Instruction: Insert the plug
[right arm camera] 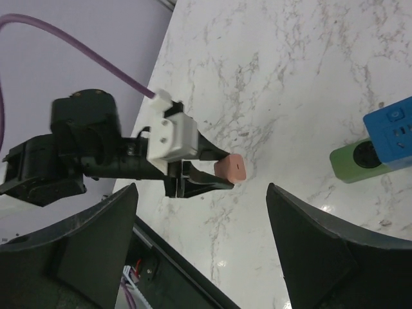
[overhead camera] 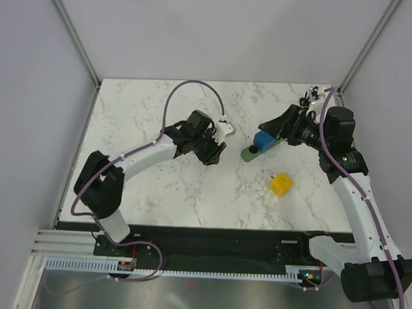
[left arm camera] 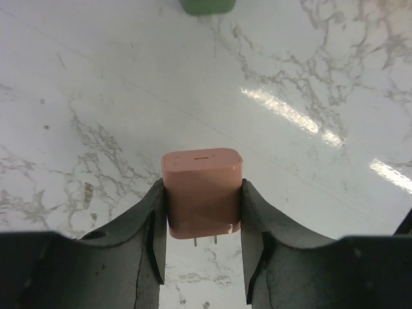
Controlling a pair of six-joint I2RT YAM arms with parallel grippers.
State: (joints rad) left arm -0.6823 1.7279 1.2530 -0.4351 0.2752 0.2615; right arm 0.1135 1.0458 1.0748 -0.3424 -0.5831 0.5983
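My left gripper (left arm camera: 203, 193) is shut on a salmon-pink plug (left arm camera: 203, 190), held above the marble table; its two metal prongs (left arm camera: 206, 241) point back toward the wrist. The plug also shows in the right wrist view (right arm camera: 230, 168), at the tips of the left gripper (right arm camera: 196, 177). A green socket block (overhead camera: 250, 154) lies mid-table with a blue block (overhead camera: 265, 142) on top of it; both show in the right wrist view, green (right arm camera: 359, 158) and blue (right arm camera: 394, 132). The green block's edge sits at the top of the left wrist view (left arm camera: 207, 5). My right gripper (overhead camera: 267, 124) is open and empty above the blue block.
A yellow block (overhead camera: 280, 184) lies on the table to the right of the green block, near the right arm. The table's front edge (right arm camera: 193, 270) runs well in front of the left gripper. Purple cables loop from both arms.
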